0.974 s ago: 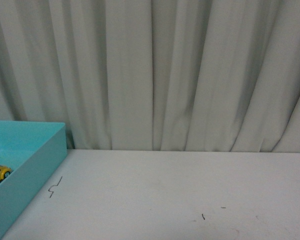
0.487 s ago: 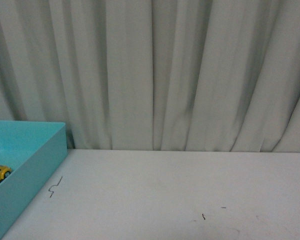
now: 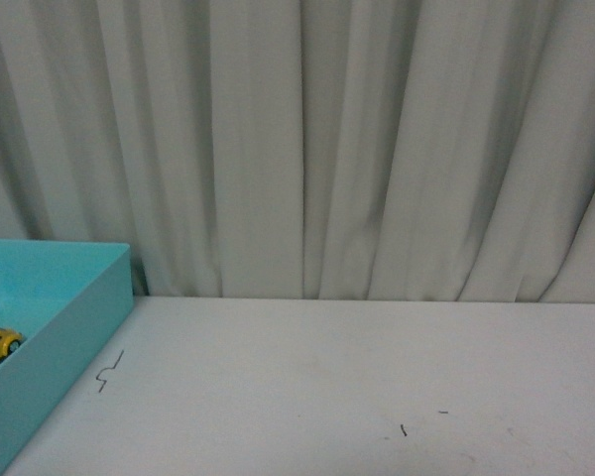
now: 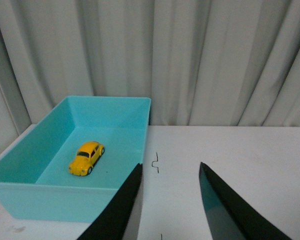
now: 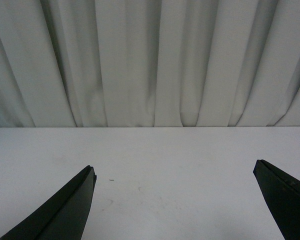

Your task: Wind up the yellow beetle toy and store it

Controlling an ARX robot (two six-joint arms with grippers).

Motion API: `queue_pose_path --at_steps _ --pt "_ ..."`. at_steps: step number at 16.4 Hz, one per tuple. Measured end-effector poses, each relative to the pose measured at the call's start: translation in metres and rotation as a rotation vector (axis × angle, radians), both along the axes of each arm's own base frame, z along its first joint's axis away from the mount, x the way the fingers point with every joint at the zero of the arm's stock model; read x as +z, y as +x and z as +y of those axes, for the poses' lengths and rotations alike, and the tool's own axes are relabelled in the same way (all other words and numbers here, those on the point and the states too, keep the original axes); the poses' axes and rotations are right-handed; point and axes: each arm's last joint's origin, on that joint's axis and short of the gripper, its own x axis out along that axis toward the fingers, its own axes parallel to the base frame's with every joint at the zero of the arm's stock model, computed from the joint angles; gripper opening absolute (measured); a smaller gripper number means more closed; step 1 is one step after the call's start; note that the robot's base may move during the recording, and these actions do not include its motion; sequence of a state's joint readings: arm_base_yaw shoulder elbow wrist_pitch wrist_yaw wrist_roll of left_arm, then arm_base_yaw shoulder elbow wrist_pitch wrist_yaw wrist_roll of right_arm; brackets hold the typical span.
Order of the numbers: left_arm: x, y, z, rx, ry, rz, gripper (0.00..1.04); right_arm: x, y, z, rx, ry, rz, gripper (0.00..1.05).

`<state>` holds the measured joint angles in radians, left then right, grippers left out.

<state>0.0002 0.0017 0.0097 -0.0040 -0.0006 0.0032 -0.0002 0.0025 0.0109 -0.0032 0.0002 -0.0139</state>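
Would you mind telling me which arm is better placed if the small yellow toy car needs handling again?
Probably the left: its open end effector faces the turquoise plastic bin holding the small yellow toy car. The right end effector sees only bare white table.

Setting: staged lab or test bench, not a home. Evidence: plain white table (image 3: 357,377) bearing only a few small pen marks (image 3: 110,371); pleated pale grey curtain (image 3: 307,149) closing off the whole background in all 3 views; 1 turquoise plastic bin (image 4: 65,200) at the table's left side. Furnishings bare, lighting flat and even.
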Motion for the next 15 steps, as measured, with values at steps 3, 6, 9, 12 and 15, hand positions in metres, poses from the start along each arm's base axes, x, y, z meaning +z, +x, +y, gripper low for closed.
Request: queue_pose_path --at_steps 3,6,9,12,15 --pt "0.0 0.0 0.0 0.0 0.0 0.0 0.74 0.0 0.0 0.0 0.0 0.0 0.0 0.98" --pt "0.0 0.0 0.0 0.0 0.0 0.0 0.98 0.0 0.0 0.0 0.0 0.0 0.0 0.98" --pt "0.0001 0.0 0.0 0.0 0.0 -0.001 0.98 0.0 0.0 0.0 0.0 0.0 0.0 0.98" --pt "-0.0001 0.0 0.0 0.0 0.0 0.001 0.98 -0.0003 0.0 0.0 0.0 0.0 0.003 0.98" --pt "0.0 0.0 0.0 0.0 0.0 0.0 0.98 0.0 0.0 0.0 0.0 0.0 0.0 0.98"
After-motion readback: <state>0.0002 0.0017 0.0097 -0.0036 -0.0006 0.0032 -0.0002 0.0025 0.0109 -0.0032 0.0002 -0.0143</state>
